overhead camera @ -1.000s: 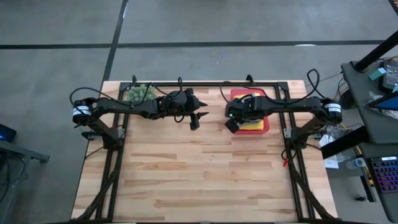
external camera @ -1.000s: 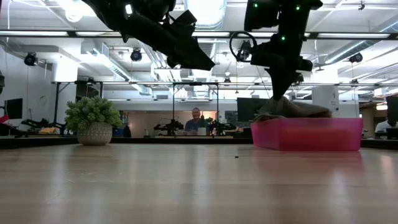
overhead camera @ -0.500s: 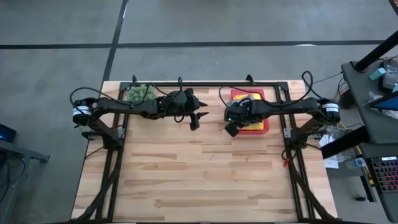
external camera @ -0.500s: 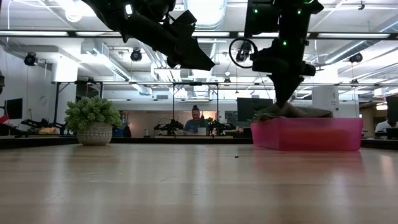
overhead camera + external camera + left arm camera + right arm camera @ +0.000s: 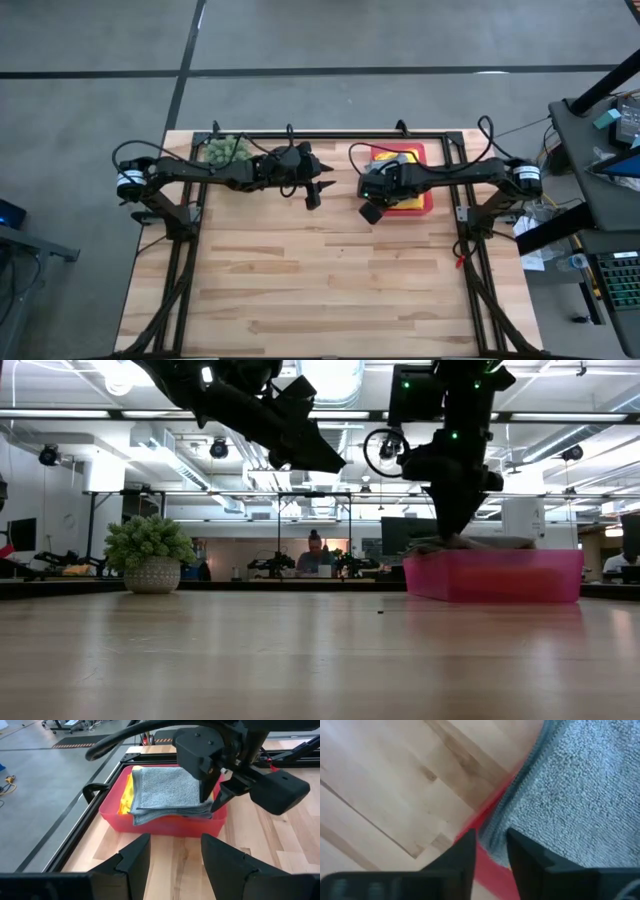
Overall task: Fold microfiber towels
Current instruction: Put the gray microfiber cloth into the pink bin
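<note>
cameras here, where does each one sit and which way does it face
High view: above, looking straight down on the wooden table, both arms and the flat pink rectangular tray.
Low view: at tabletop height, looking level across to the room; arms enter from above.
Left wrist view: past the left gripper toward the tray holding the grey microfiber towel.
Right wrist view: down past the right gripper at the towel's edge.
Shared: both wrist views show the grey towel.
</note>
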